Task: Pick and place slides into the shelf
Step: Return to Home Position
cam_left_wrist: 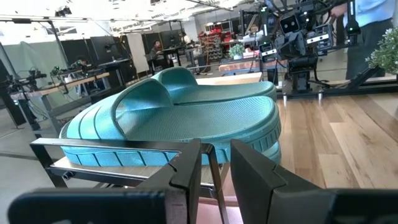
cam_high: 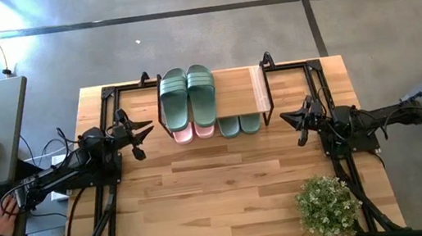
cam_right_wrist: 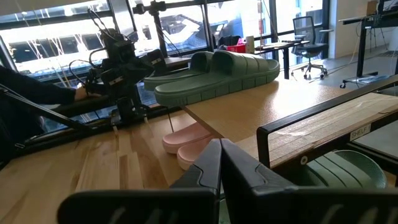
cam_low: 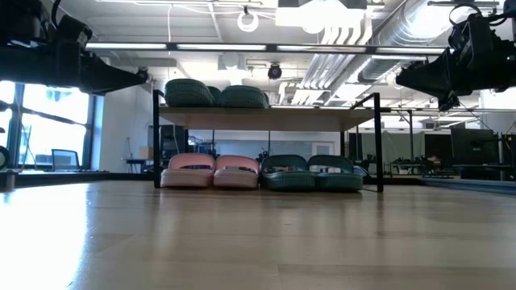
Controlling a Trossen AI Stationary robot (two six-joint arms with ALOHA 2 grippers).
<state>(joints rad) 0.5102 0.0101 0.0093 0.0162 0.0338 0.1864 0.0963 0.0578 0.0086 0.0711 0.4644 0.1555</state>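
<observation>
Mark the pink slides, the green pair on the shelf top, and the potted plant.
pink slides [cam_low: 189,167]: low view, strap of one slide.
green pair on top [cam_high: 177,110]: high view, footbed of one slide.
potted plant [cam_high: 325,205]: high view, its foliage.

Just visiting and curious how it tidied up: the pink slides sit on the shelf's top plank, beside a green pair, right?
Not quite. The pink slides sit under the shelf's top plank, not on it, beside a green pair. The low view shows this plainly.

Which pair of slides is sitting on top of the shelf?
The green pair on the shelf's top plank; the pink pair and other green pair sit underneath.
</observation>
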